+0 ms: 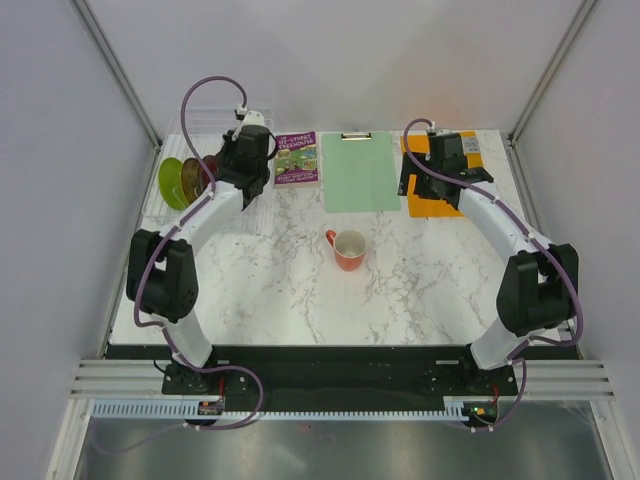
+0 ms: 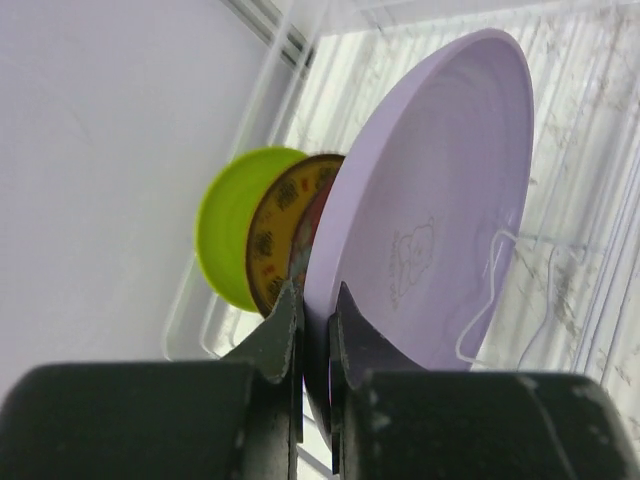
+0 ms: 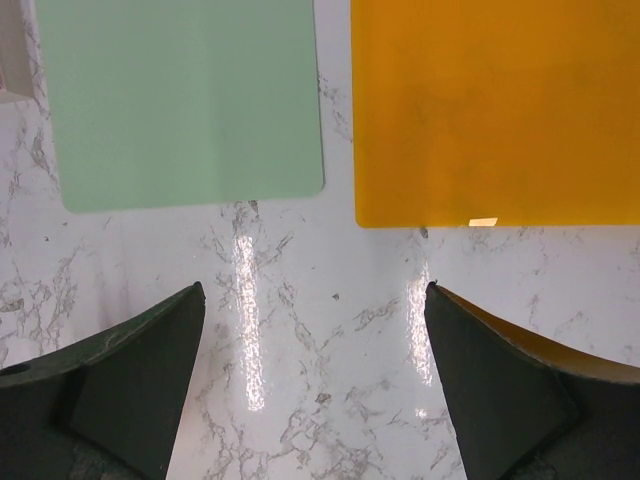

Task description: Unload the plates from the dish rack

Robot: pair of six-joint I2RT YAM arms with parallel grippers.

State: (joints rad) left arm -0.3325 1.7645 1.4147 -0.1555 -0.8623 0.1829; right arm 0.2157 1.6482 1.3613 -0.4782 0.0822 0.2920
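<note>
The dish rack (image 1: pixel 190 122), white wire (image 2: pixel 492 300) in a clear tray, stands at the far left of the table. Upright in it are a lime green plate (image 2: pixel 225 235), a dark plate with yellow pattern (image 2: pixel 275 225), a sliver of a red plate (image 2: pixel 303 240) and a large lavender plate (image 2: pixel 430 190). My left gripper (image 2: pixel 317 292) is shut on the lavender plate's near rim, one finger on each face. From above, the left gripper (image 1: pixel 245 168) covers that plate; the green plate (image 1: pixel 172 183) shows beside it. My right gripper (image 3: pixel 315 290) hangs open over bare marble, empty.
An orange mug (image 1: pixel 348 249) stands mid-table. At the back lie a purple book (image 1: pixel 297 157), a green clipboard (image 1: pixel 360 172) and an orange sheet (image 1: pixel 435 185). The right gripper (image 1: pixel 412 185) sits just in front of the clipboard (image 3: pixel 185 100) and orange sheet (image 3: pixel 495 110).
</note>
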